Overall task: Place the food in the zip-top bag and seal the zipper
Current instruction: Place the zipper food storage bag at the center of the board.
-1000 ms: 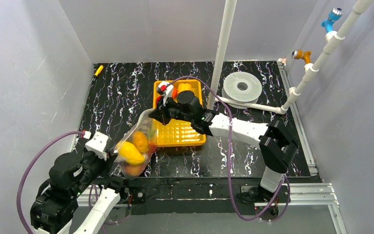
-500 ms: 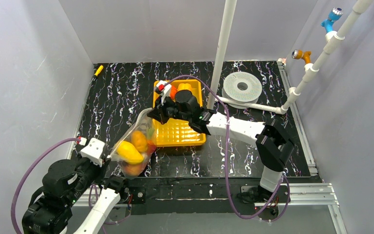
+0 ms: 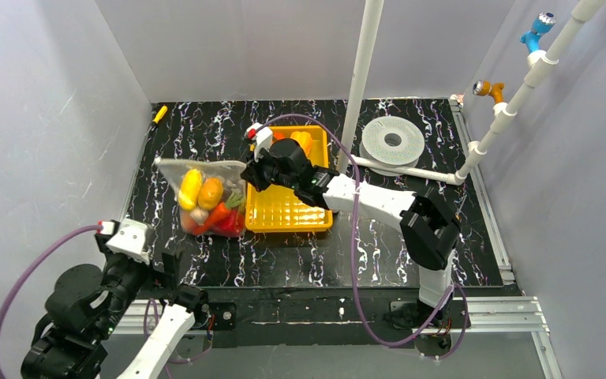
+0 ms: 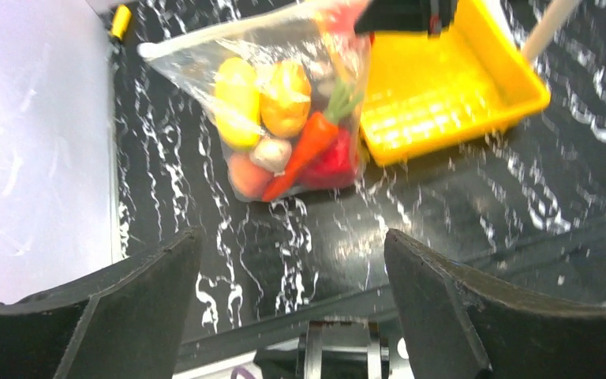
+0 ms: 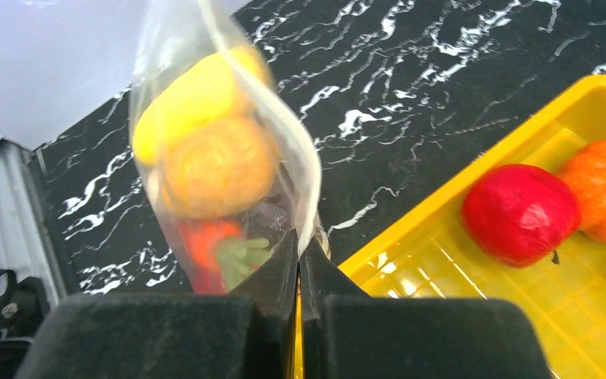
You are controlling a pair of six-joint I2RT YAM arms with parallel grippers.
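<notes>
The clear zip-top bag point(image 3: 205, 197) hangs left of the yellow tray point(image 3: 284, 213), with yellow, orange, tan and red food point(image 4: 284, 126) bunched in its lower part. My right gripper point(image 5: 300, 241) is shut on the bag's edge at the right end of the zipper point(image 3: 201, 162). The zipper's strip point(image 5: 284, 134) runs away from the jaws. A red apple point(image 5: 519, 213) and an orange piece point(image 5: 604, 197) lie in the tray. My left gripper point(image 4: 292, 300) is open and holds nothing. It sits near the table's front edge, well short of the bag.
A white pipe point(image 3: 360, 79) stands upright to the right of the tray. A white roll point(image 3: 393, 140) lies at the back right. A small yellow object point(image 3: 160, 113) lies at the back left corner. Grey walls close in the table on three sides.
My left gripper opened, let go of the bag and rose a little. My right gripper barely moved, and the bag swung to hang from it.
</notes>
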